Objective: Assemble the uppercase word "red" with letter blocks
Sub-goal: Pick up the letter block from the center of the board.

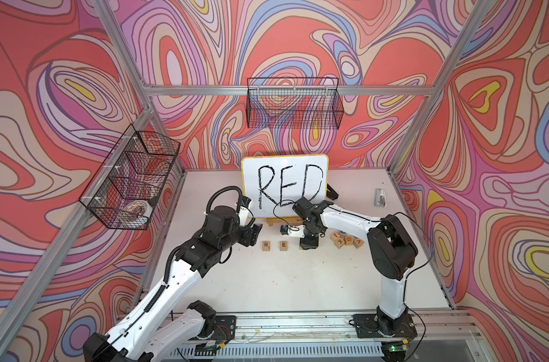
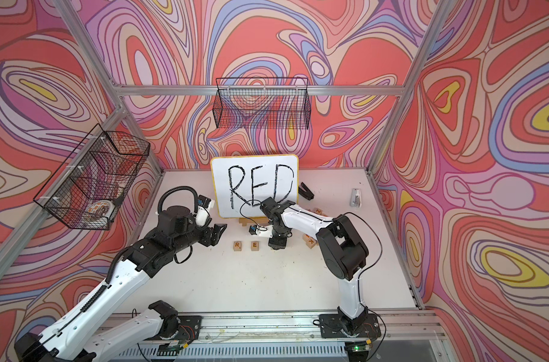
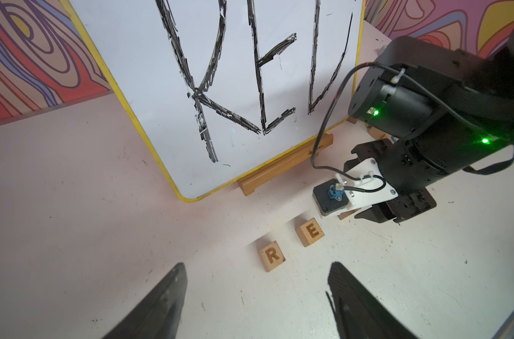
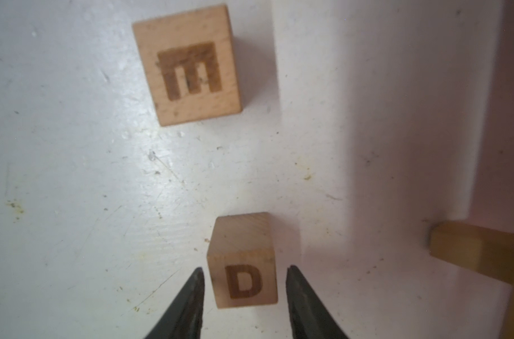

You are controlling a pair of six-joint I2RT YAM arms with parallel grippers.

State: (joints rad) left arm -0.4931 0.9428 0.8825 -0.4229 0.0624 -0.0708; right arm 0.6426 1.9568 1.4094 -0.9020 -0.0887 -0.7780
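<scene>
Two letter blocks lie side by side in front of the board: R (image 1: 266, 245) (image 2: 238, 245) (image 3: 272, 256) and, to its right, E (image 1: 283, 245) (image 2: 255, 245) (image 3: 310, 232) (image 4: 191, 67). Right of the E, the D block (image 4: 244, 273) rests on the table between the fingertips of my right gripper (image 4: 246, 269) (image 1: 309, 246) (image 2: 278, 246). That gripper points straight down, open, with a slim gap on each side of the block. In both top views the gripper hides the D. My left gripper (image 1: 256, 230) (image 2: 220, 228) (image 3: 257, 265) hovers left of the R, open and empty.
A white yellow-rimmed board (image 1: 284, 185) with RED handwritten on it stands on a wooden stand (image 1: 273, 222) just behind the row. Several other wooden cubes (image 1: 348, 239) are heaped at the right. Wire baskets (image 1: 293, 103) (image 1: 132, 178) hang on the walls.
</scene>
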